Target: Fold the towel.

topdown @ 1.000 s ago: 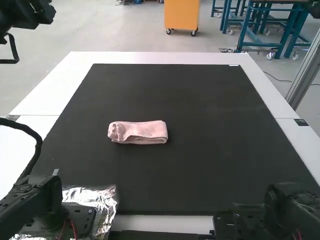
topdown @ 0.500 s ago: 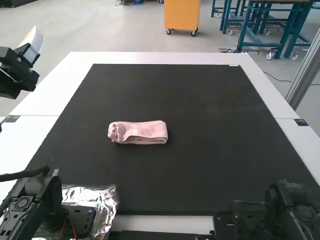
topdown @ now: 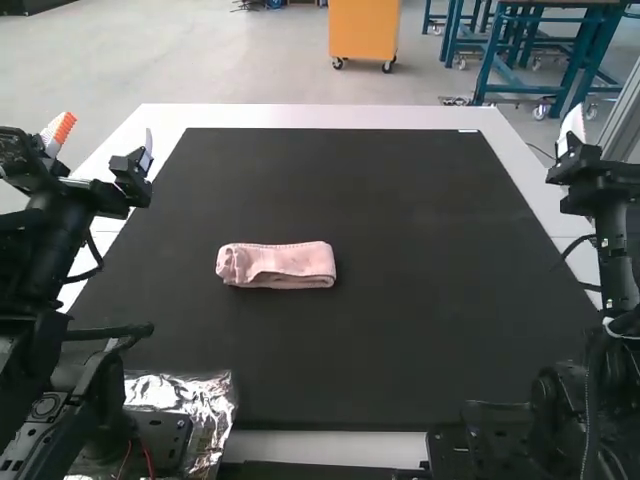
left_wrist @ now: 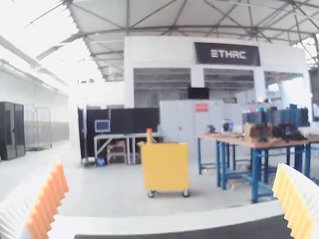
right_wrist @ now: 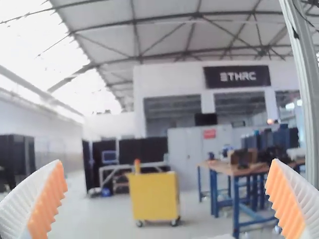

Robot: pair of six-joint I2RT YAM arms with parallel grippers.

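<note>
While our left gripper (topdown: 106,140) points forward, raised, our right gripper (topdown: 575,135) does likewise, both with fingers spread wide apart.

Bright daylight from roof windows (right_wrist: 30,42), glare blown out; foil (topdown: 207,396) glinting.

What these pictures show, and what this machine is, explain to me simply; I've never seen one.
These are two robot arms at a table. In the high view, taken from above and behind them, the left arm stands at the left, the right arm at the right. The other two pictures come from cameras on the arms' wrists, each looking past its own gripper: left gripper and right gripper, both with white ribbed fingers, open and holding nothing. On the black mat covering much of the white table lies a pink towel, folded into a narrow bundle.
</note>
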